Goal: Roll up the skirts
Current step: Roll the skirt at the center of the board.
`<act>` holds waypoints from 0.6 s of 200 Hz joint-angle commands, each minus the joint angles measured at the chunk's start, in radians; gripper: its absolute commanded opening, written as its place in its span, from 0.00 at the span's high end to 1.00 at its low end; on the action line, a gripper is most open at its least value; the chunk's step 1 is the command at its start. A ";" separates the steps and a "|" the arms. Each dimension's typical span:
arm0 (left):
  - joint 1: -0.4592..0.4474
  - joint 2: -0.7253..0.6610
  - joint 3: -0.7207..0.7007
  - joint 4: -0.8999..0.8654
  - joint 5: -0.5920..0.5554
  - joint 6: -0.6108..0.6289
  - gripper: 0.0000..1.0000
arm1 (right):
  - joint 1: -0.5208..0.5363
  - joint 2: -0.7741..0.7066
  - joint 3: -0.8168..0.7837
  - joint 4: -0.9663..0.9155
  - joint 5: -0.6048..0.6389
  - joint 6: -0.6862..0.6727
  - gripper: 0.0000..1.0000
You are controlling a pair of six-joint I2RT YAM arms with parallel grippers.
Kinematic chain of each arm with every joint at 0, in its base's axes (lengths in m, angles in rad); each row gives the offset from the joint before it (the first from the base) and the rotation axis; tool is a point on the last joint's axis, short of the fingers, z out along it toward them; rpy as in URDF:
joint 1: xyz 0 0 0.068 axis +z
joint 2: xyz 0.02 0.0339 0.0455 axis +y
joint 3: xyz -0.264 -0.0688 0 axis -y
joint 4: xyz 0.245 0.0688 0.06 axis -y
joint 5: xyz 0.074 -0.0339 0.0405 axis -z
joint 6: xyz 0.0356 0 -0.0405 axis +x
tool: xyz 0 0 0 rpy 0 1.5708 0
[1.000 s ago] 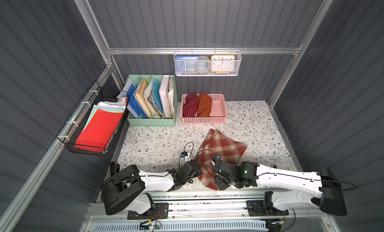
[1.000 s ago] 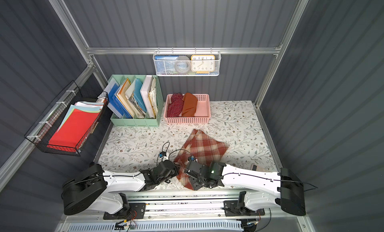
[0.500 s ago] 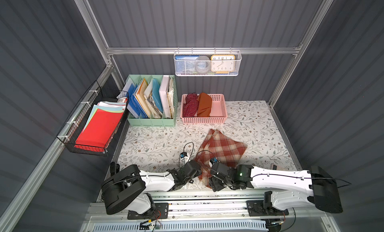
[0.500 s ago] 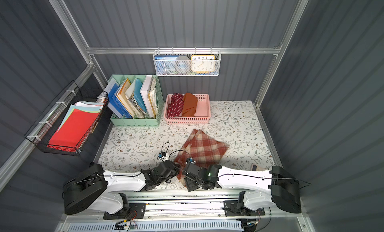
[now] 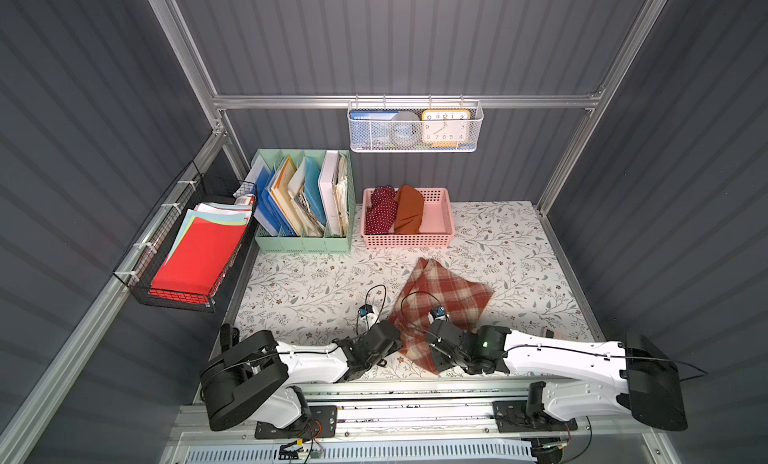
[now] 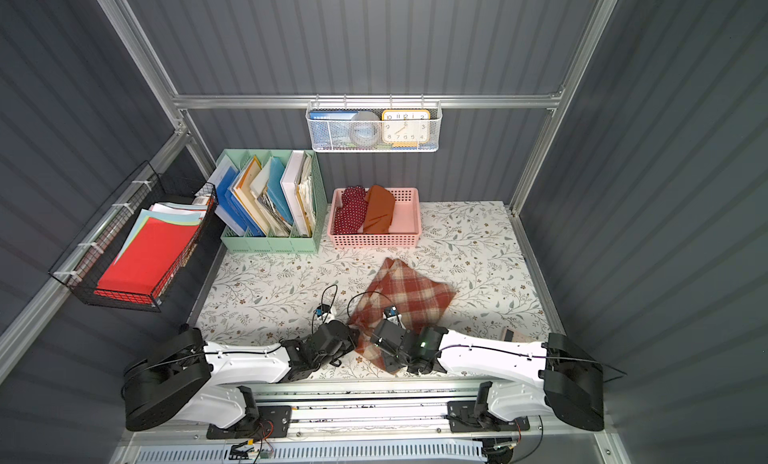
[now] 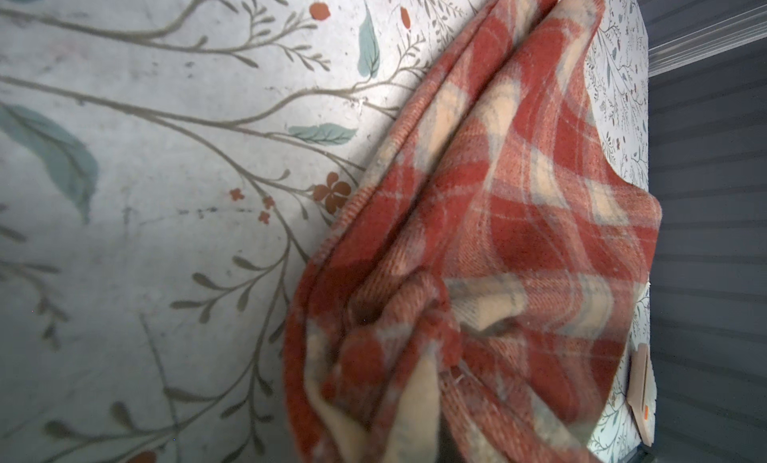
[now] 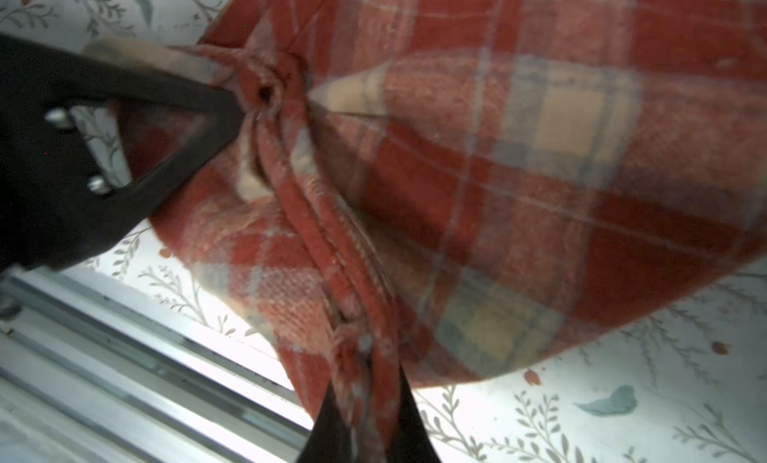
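Your plaid skirt (image 5: 451,293) lies rumpled on the table (image 5: 307,283), its near edge caught between both arms. Your left gripper (image 8: 243,97) is clamped on a bunched corner; your right gripper (image 8: 367,403) pinches the folded hem farther along that edge. The dotted skirt (image 5: 380,214) and orange skirt (image 5: 409,212) sit side by side in the pink basket (image 5: 446,216) at the back

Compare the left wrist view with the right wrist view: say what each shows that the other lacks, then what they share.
Only the left wrist view: the grey ribbed wall and a small tan flat item near the table's edge.
Only the right wrist view: clear sight of the left gripper pinching a gathered bunch of cloth, the right gripper closed on a folded edge, and the metal rail along the table's front.
Both: the plaid skirt, bunched, on the floral table.
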 commanded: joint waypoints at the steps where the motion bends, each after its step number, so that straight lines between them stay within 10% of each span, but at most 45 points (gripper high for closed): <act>1: -0.002 -0.008 -0.035 -0.092 -0.017 -0.014 1.00 | -0.064 0.087 -0.034 -0.060 0.037 -0.021 1.00; 54: -0.002 -0.068 -0.021 -0.166 -0.064 -0.015 1.00 | -0.068 0.236 0.002 -0.164 0.056 0.036 0.51; 120: -0.002 -0.059 0.053 -0.227 -0.090 -0.001 1.00 | 0.125 -0.042 0.164 -0.340 0.217 -0.082 0.43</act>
